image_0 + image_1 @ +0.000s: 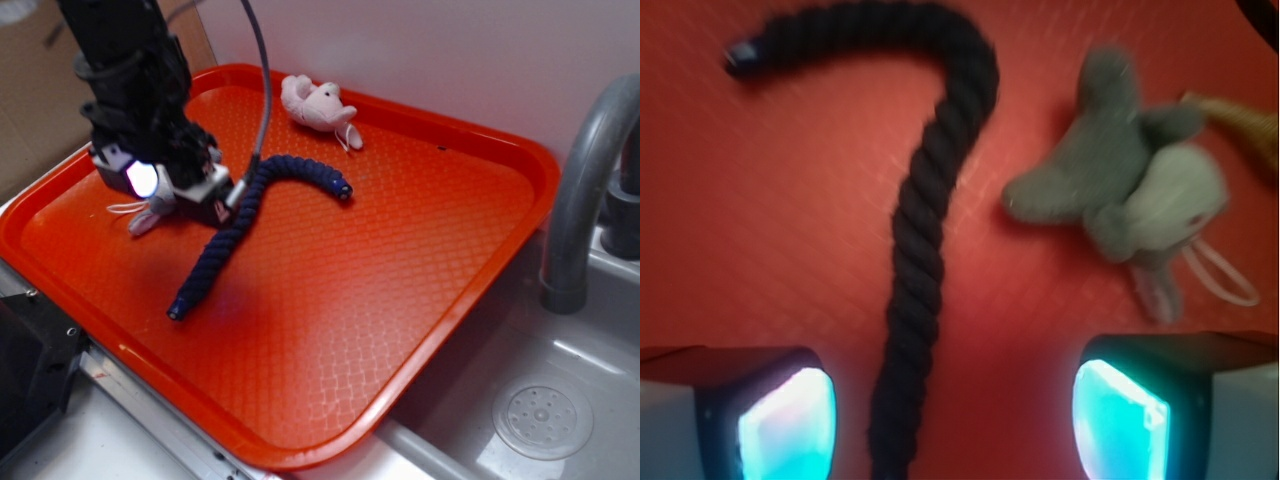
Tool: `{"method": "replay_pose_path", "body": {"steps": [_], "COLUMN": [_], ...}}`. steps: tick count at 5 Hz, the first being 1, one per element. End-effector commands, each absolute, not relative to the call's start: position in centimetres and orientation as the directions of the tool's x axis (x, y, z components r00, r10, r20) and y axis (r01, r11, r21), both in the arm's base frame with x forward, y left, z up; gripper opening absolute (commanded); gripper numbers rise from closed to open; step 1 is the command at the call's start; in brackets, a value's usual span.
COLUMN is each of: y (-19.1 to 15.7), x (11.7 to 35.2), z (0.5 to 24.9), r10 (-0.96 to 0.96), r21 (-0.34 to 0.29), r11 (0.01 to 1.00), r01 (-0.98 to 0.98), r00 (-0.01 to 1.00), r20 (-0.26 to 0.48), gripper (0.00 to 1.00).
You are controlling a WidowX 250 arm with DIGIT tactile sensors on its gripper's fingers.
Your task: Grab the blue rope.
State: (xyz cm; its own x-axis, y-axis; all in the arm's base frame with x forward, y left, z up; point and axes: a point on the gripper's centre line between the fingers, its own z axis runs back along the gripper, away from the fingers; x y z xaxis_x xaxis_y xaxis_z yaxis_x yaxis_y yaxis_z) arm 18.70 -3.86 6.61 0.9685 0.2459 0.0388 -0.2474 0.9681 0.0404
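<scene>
Wrist view first: the blue rope [925,225] runs up the middle of the frame between the two lit pads [790,420], its long axis pointing away from the camera before hooking over to the left at the far end. The gripper [955,415] has its jaws spread wide, nothing held, one pad on each side of the rope's straight stretch, though the rope sits nearer the left pad than the right. A grey plush mouse [1120,195] lies just to the right, close to that pad's line of travel. From the exterior view, the gripper [185,185] hovers low over the rope [240,225] on the red tray [420,330], beside the bend of the cane shape. A pink plush toy [318,105] sits near the tray's back rim, well clear. There looks to be open tray on the rope's far side, so a straight drop and close seems the call.
</scene>
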Motion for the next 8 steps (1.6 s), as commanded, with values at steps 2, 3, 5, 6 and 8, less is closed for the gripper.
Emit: {"method": "replay_pose_path", "body": {"steps": [2,3,5,6,8], "y": [-5.1,-5.0,-4.1,-3.7,-3.8], "x": [19.0,18.6,18.9,19.1,19.2], "z": [2.6,1.9,1.3,2.4,10.8], "r10": [0.136,0.134,0.149,0.138,0.068], "r21": [-0.022,-0.027,-0.022,0.058,0.017], "r11": [0.991,0.991,0.989,0.989,0.997], "r01": [-0.135,-0.133,-0.148,-0.139,-0.070], "r00": [0.990,0.990,0.989,0.990,0.995], "r20": [0.048,0.041,0.023,0.016,0.079], "gripper": [1.00,0.00,0.00,0.00,0.00]}}
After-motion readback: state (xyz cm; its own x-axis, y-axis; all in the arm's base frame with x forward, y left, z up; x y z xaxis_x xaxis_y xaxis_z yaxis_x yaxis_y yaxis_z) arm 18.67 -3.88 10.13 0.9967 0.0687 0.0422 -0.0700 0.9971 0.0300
